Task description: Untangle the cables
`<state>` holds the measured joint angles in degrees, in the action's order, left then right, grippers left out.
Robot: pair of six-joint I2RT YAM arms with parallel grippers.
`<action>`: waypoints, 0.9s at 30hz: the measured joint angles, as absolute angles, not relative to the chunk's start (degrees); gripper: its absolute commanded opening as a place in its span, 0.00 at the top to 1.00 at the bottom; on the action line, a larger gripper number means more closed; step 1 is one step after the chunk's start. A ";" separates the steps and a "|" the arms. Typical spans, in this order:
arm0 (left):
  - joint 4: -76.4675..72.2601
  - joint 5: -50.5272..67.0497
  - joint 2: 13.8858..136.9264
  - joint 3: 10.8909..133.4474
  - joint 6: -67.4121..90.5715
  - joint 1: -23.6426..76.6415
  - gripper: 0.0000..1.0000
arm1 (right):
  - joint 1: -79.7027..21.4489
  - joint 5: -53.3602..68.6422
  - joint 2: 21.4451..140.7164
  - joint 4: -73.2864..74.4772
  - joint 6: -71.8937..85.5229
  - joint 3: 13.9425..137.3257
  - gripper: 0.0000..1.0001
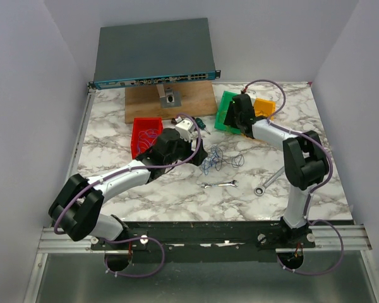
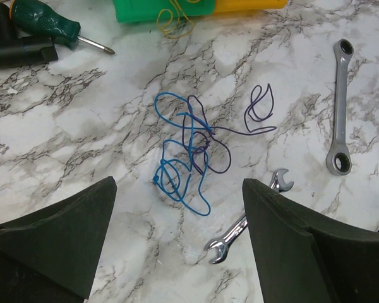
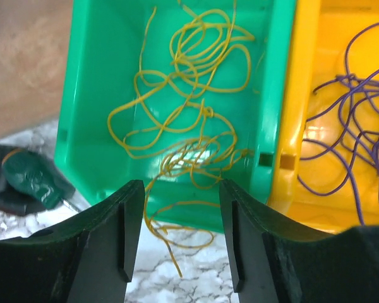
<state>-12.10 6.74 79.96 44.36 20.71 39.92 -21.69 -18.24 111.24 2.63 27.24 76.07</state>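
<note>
While the left gripper hovers with jaws spread wide and nothing in them, the cables lie just ahead of it on the table, a loose tangle of blue and dark purple loops. A small wrench lies beside the tangle, near the right finger, and a ratchet wrench sits farther right, apart from the cables. A screwdriver rests beyond the tangle to the left.

The right gripper hangs at the near rim of the green bin, jaws partly open and clamped on nothing. Yellow wire fills that bin, and one strand spills over the rim down between the fingers. Purple wire lies in the yellow bin touching the green one. In the top view a red bin stands left of the left gripper, before a wooden board.
</note>
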 measured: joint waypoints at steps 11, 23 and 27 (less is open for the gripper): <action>-11.55 6.66 79.96 44.58 20.58 39.92 0.17 | -21.80 -13.58 110.48 5.15 24.56 76.01 0.52; -10.94 6.11 80.49 45.17 20.12 39.92 0.17 | -22.06 -10.61 112.73 6.46 23.99 77.67 0.99; -10.96 6.09 80.60 45.34 19.94 39.92 0.17 | -22.06 -10.72 112.73 6.85 24.01 77.97 0.99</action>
<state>-10.96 6.09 80.60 45.34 19.94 39.92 -22.06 -10.72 112.73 6.85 24.01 77.97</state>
